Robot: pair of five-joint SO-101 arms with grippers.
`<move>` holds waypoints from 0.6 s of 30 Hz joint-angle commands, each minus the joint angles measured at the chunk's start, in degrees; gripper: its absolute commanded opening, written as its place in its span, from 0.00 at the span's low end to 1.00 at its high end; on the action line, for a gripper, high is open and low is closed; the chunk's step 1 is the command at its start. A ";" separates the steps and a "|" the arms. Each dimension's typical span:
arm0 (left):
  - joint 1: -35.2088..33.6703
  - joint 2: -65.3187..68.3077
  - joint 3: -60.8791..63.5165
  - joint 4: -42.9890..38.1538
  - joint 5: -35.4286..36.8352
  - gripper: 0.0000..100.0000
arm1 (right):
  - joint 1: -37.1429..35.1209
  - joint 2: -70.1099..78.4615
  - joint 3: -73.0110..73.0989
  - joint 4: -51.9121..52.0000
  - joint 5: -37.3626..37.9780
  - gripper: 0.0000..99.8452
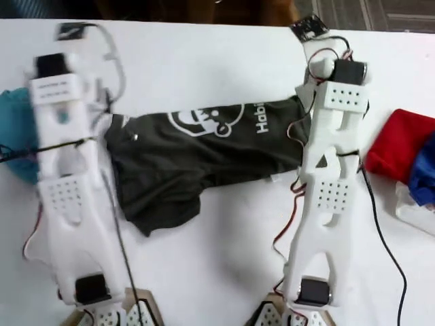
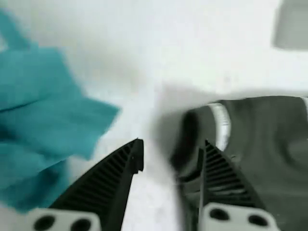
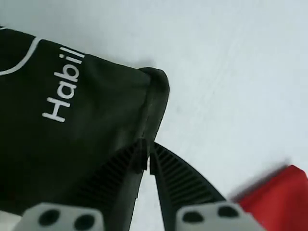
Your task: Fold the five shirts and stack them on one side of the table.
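Note:
A dark shirt (image 1: 197,156) with a white print lies crumpled across the middle of the table between both arms. My right gripper (image 3: 147,156) is shut on the hem edge of the dark shirt (image 3: 72,134) at its right end. My left gripper (image 2: 172,156) is open at the shirt's left end, one finger over the dark collar (image 2: 250,139) and the other over bare table. A teal shirt (image 1: 17,129) lies bunched at the table's left edge, close beside the left gripper, teal cloth (image 2: 43,125). A red shirt (image 1: 397,146) and a blue shirt (image 1: 425,170) sit at the right.
A white object (image 1: 414,207) lies in front of the blue shirt at the right edge. Black cables trail along both arms and over the table. Small black boards (image 1: 310,27) are mounted on the arms. White table (image 1: 224,258) shows in front of the dark shirt.

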 commanded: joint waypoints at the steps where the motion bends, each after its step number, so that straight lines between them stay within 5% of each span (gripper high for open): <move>1: -6.33 -13.19 11.91 1.14 -2.02 0.20 | -4.70 -12.00 16.18 1.63 4.13 0.02; 9: -18.99 -40.09 59.56 -1.49 -15.12 0.20 | -21.32 -36.79 57.41 1.10 5.89 0.11; 13: -26.37 -46.95 70.37 -4.40 -18.46 0.20 | -31.43 -42.42 68.40 -1.01 5.89 0.22; 18: -32.44 -48.18 74.68 -5.71 -22.24 0.20 | -39.16 -42.86 73.49 -5.58 5.89 0.22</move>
